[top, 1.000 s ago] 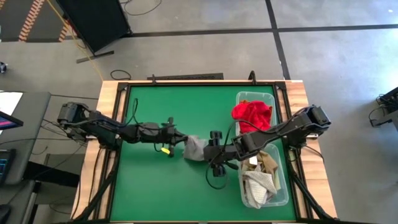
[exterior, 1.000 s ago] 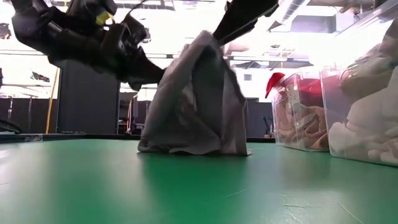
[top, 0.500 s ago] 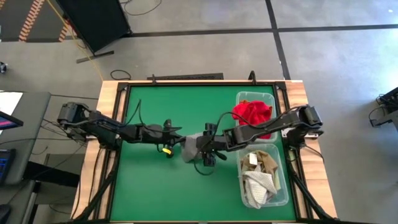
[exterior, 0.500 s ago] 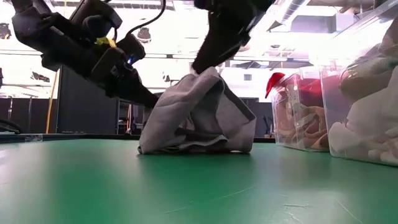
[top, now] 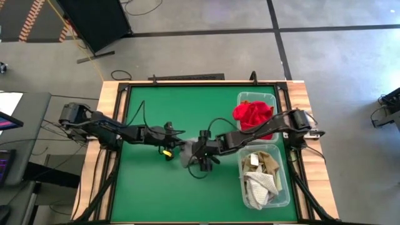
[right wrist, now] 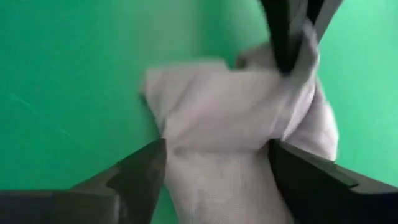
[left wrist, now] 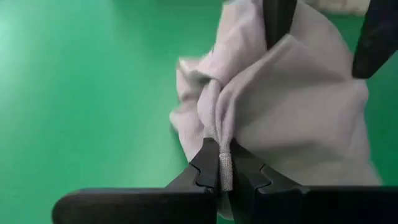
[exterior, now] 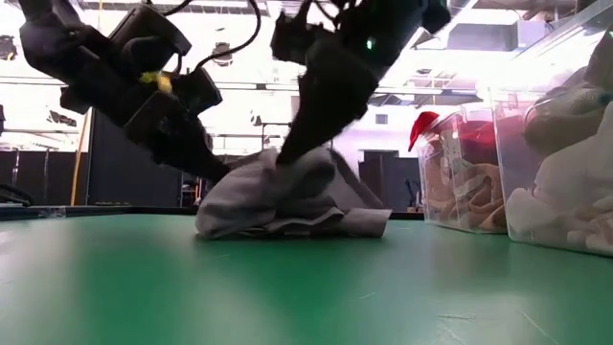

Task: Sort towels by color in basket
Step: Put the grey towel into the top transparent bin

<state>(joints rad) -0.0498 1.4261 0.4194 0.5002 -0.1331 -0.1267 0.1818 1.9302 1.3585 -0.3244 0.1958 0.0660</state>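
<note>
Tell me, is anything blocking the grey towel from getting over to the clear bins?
Nothing visible blocks it. Bare green table lies between the grey towel and the clear bins. The left gripper pinches the towel's hem, and the right gripper stands open around the bunched towel.

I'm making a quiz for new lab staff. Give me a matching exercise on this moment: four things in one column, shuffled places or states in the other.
1. grey towel
2. red towel
3. left gripper
4. right gripper

A. open, fingers either side of the grey cloth
B. in the far clear bin
C. shut on a fold of cloth
D. bunched on the green table

Pairs: 1-D, 2-B, 3-C, 4-A
</note>
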